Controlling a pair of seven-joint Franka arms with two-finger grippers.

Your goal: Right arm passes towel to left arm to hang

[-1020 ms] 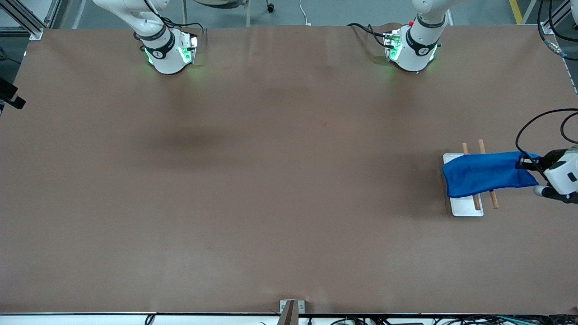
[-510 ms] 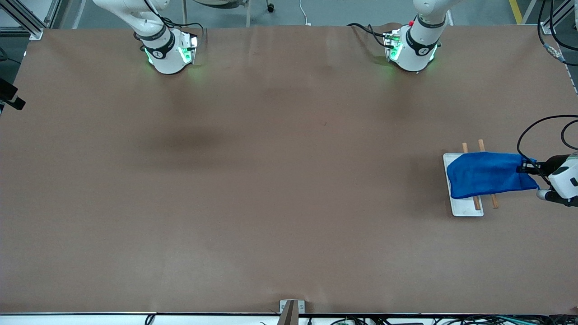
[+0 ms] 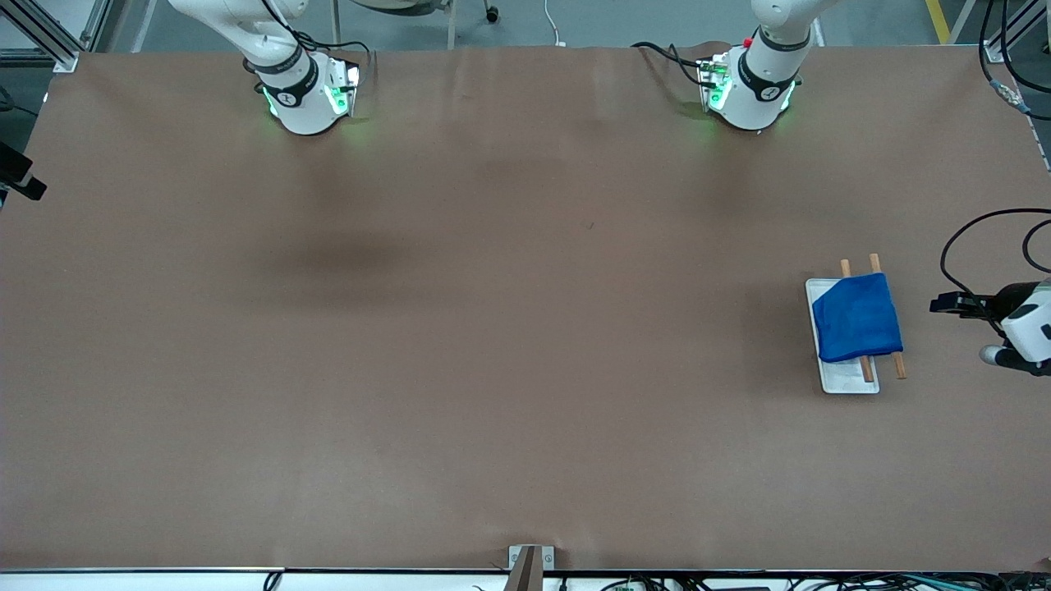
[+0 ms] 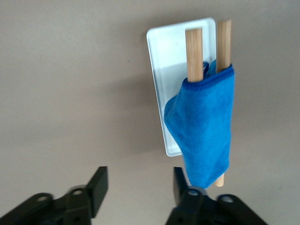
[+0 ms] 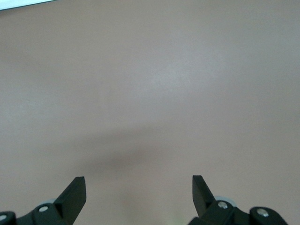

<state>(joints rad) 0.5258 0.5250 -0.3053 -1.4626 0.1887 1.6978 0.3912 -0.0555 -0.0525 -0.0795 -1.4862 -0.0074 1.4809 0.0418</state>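
Released within the last second: towel [image 3: 856, 328] no longer stretched out to the left gripper [image 3: 944, 304], now folded back over the two wooden rods [image 3: 887, 320] on the white tray [image 3: 846, 379], near the table edge at the left arm's end, about midway along that edge. Hangs draped across both rods, one flap down on the tray side, a pointed corner low beside the outer rod in the left wrist view [image 4: 206, 131]. Long axis of rods and tray running from the robots' edge toward the front camera's edge; cloth straddling them crosswise.

Left gripper still moving just off the towel toward the left arm's end of the table, apart from it, fingers [image 4: 98, 185] spread and empty, aimed at the rods. Right gripper [image 5: 139, 192] spread wider and empty over bare brown tabletop, waiting, out of the front view.

Soft, plush royal-blue fabric with a darker stitched hem; smooth round pale wood; glossy rigid tray with rounded corners; matte brown table covering [image 3: 493, 328].

Hanging looks done.
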